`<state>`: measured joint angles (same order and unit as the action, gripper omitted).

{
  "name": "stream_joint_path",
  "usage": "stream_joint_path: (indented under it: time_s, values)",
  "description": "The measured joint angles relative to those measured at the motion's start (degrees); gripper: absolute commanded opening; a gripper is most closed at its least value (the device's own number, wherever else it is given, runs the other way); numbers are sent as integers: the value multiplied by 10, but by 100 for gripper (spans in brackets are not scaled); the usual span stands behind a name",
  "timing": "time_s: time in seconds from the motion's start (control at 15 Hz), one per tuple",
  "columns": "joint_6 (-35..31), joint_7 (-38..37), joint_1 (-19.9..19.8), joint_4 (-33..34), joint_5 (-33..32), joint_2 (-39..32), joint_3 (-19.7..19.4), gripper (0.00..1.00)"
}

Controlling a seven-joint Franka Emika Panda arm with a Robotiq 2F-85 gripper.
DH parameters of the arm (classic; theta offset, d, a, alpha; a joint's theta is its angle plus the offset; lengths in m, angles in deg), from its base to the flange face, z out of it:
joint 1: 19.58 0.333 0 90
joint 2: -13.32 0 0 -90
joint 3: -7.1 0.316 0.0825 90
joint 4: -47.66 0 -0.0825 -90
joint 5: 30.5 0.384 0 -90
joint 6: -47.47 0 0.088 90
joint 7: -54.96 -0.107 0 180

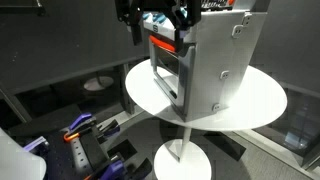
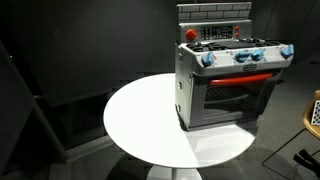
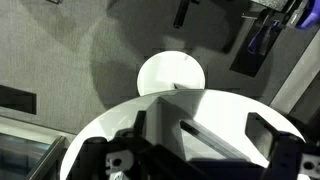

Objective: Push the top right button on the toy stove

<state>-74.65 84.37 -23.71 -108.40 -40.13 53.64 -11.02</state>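
Observation:
The toy stove (image 1: 210,65) is a silver-grey box with an orange-red strip and a dark door. It stands on a round white table (image 1: 255,105). In an exterior view its front (image 2: 232,85) shows blue knobs (image 2: 240,55) in a row and a red button (image 2: 190,34) on top at the left. My gripper (image 1: 160,30) is held high, away from the stove's upper front edge, with its fingers spread, holding nothing. In the wrist view the open fingers (image 3: 195,138) frame the white table top below. The arm is out of view in the exterior view from the front.
The table's white round base (image 3: 170,70) sits on the dark floor. Purple and orange tools (image 1: 80,128) lie on the floor beside the table. A wooden object (image 2: 313,110) stands at the frame edge near the stove. Dark walls surround the table.

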Motion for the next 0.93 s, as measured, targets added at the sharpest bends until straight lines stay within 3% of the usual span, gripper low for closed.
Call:
stream_joint_path:
  time_s: [0.6, 0.93]
  values:
    - [-3, -1, 0, 2, 1, 0, 3, 100]
    - [-29, -6, 10, 37, 14, -1, 20, 100]
